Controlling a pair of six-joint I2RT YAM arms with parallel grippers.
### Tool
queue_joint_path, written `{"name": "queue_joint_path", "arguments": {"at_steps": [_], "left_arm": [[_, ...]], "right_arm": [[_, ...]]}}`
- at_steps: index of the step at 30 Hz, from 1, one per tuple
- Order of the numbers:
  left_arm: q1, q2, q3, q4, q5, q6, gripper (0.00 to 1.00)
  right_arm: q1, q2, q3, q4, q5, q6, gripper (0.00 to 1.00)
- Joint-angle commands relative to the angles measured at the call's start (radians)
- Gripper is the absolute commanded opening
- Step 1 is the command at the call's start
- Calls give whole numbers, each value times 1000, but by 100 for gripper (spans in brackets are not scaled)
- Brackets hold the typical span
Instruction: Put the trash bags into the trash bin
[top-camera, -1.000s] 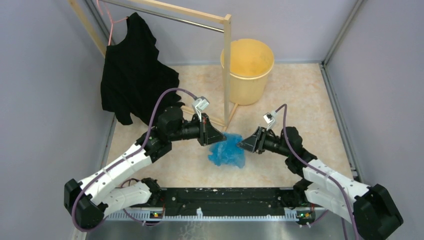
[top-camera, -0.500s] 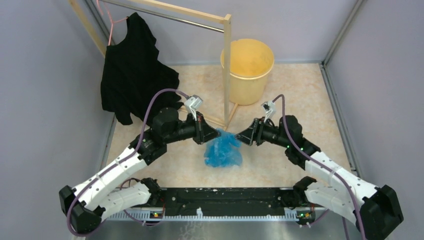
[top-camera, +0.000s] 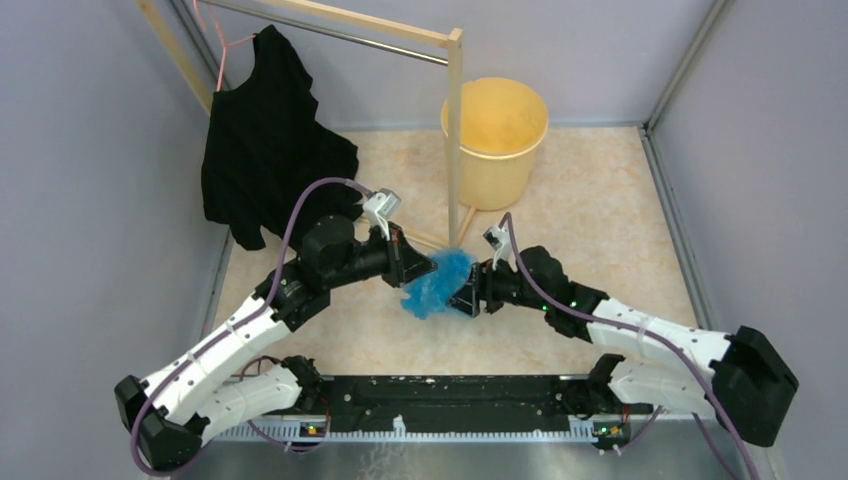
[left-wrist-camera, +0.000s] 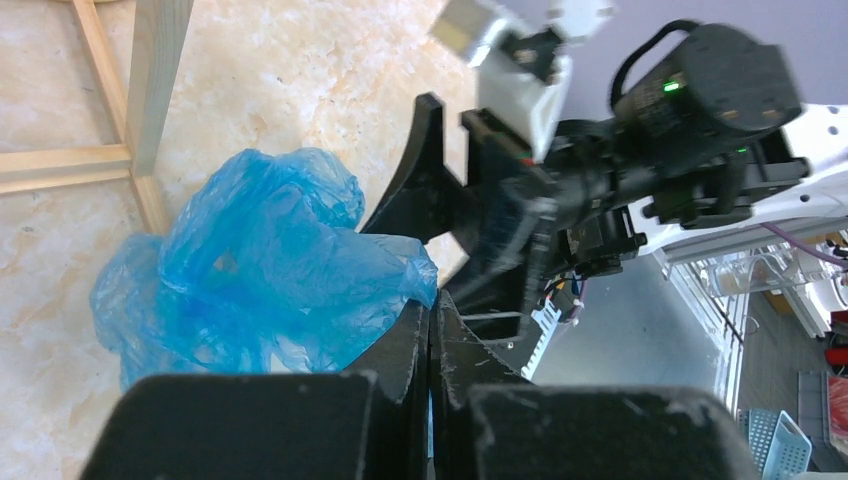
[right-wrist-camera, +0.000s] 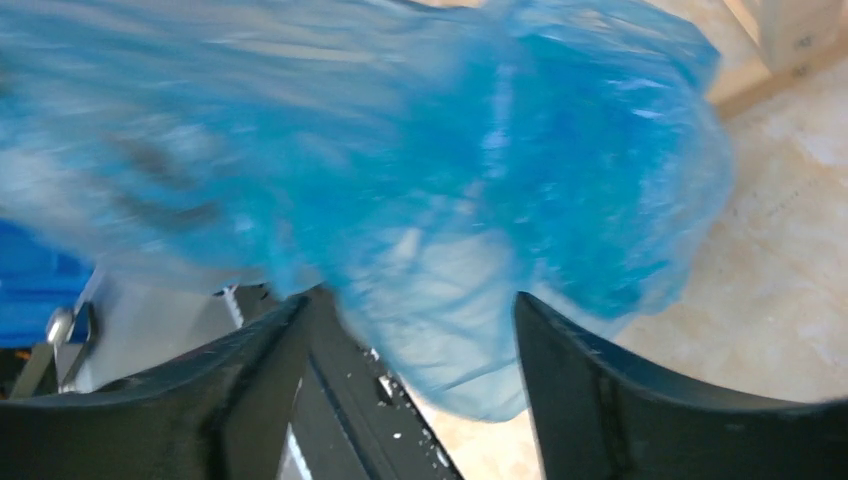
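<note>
The left gripper (left-wrist-camera: 430, 312) clamps the bag (left-wrist-camera: 260, 250) at its tips; the right gripper (right-wrist-camera: 410, 305), blurred, seems spread wide around it. A careless close could tug it free, well short of the bin (top-camera: 497, 150).

The right claw (top-camera: 462, 297) swings in leftward from beside the bag (top-camera: 437, 283) and now has its fingers spread around the plastic. The bag, looser and lower a second ago, is bunched tighter and higher, squeezed against the left claw (top-camera: 424, 268).
</note>
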Motion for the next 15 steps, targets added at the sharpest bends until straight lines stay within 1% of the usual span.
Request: {"name": "queue_joint_path", "arguments": {"at_steps": [1,3,4,5,6,8,9,11,13,15], "left_arm": [[1,-43,42,18,-4,4,0],[1,-51,40,16,-5,3,0],[1,-56,42,8,-9,4,0],[1,-61,47,-6,-19,9,0],[1,-68,54,-23,-35,16,0],[1,-86,72,-65,-87,40,0],[1,-96,85,-97,-134,48,0],[1,-113,118,-182,-268,60,0],[2,-126,156,-253,-406,78,0],[2,-144,181,-286,-482,104,0]], "right_arm": [[7,99,-45,246,31,134,57],[7,145,-55,314,12,170,42],[6,159,-53,317,10,174,34],[4,163,-50,297,21,171,25],[0,154,-49,262,45,166,20],[-18,115,-57,181,99,147,18],[-32,90,-61,127,135,136,18],[-69,36,-67,16,202,116,18],[-125,-13,-72,-64,228,88,18],[-148,-50,-68,-126,247,55,18]]}}
